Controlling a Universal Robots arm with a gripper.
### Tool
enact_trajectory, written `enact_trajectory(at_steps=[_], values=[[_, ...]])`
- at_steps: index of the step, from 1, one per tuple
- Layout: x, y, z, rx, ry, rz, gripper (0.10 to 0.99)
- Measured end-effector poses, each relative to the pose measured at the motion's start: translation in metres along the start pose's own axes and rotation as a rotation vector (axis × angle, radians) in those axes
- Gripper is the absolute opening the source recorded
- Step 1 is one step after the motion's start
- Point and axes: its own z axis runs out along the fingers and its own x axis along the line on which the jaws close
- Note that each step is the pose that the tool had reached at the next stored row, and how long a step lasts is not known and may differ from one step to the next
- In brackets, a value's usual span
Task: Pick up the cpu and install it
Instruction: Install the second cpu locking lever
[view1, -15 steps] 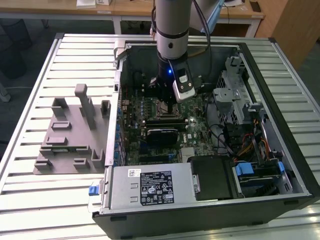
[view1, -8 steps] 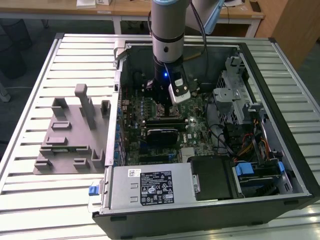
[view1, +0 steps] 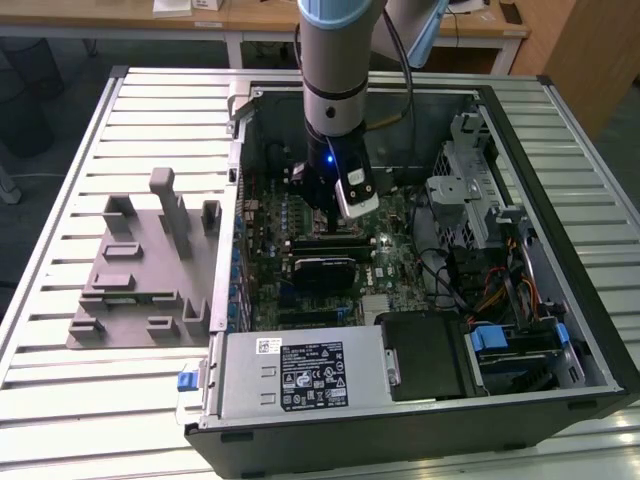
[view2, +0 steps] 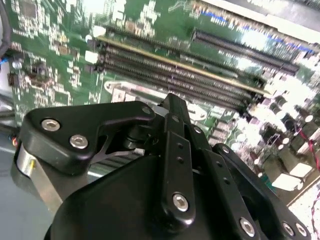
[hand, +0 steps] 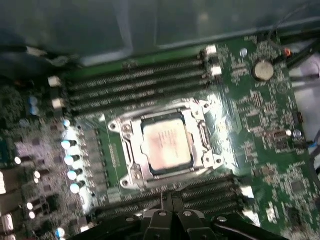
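Ribbed metal counter carries an open computer case beside a grey slotted tray. Inside the case, the arm's tool hangs low over the green motherboard. Its fingers look drawn together, grasping nothing. In the first wrist view the cpu sits in its socket frame, between the memory slots.

One cpu, seated in one socket frame at the board's centre. Four memory slots at twelve o'clock of the socket, further slots at six o'clock, number unclear. One coin cell at two o'clock. One open computer case on one slatted bench. One grey slotted tray at nine o'clock of the case. One arm, one pincer.
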Motion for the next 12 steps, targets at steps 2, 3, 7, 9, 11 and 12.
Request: enact_trajectory(at_steps=[2,3,7,9,11,12], values=[[0.0006,-0.0013,0.0000,-0.033,0.0079,0.002,0.106],[0.0009,-0.0024,0.0002,-0.043,0.0101,0.003,0.106],[0.0006,-0.0088,0.0008,-0.054,0.0127,0.004,0.106],[0.0008,-0.0115,0.0013,-0.062,0.0146,0.004,0.106],[0.0019,-0.0130,0.0021,-0.082,0.0194,0.005,0.106],[0.0028,-0.0137,0.0026,-0.088,0.0213,0.003,0.106]])
